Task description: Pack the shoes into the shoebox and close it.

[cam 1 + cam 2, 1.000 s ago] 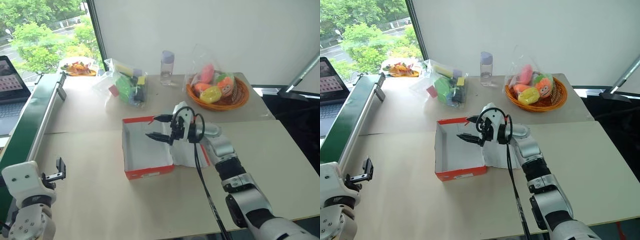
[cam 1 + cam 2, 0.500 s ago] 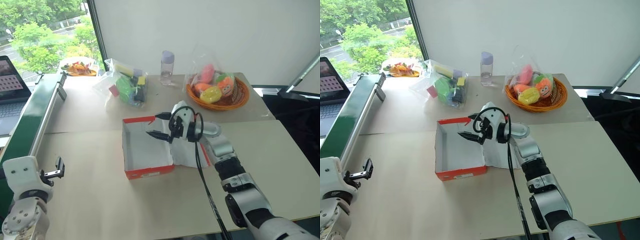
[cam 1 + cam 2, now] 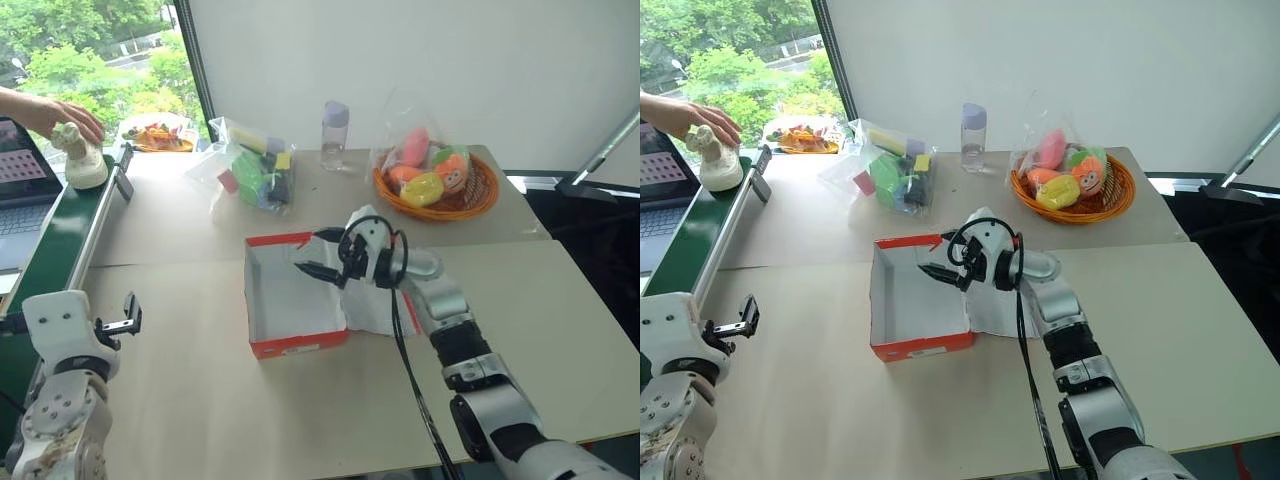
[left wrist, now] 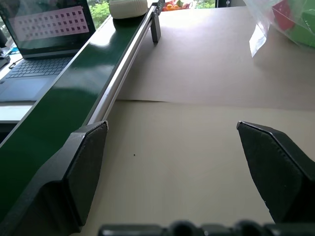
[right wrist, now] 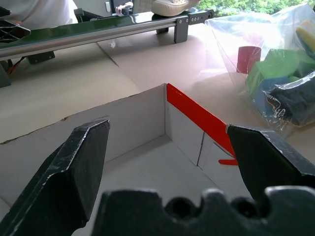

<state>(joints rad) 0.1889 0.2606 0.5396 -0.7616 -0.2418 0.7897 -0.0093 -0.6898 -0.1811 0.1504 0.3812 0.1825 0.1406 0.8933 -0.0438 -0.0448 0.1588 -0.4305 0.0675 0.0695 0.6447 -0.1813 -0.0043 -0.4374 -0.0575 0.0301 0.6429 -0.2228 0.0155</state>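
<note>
The shoebox lies open at the table's middle, red-orange outside and white inside, with nothing in it. Its lid lies flat on the box's right side, white face up. My right gripper hovers open over the box's far right corner; the wrist view shows the red far rim between its fingers. One cream shoe stands at the far end of the green conveyor, under a person's hand. My left gripper stands open near the conveyor's near part, well short of the shoe.
A laptop sits left of the conveyor. Along the table's back are a plate of snacks, a clear bag of coloured blocks, a small bottle and an orange wicker basket of toys.
A person's hand has come in at the far left and set a cream shoe on the conveyor. My left gripper has moved a little forward. The right gripper has stayed over the box.
</note>
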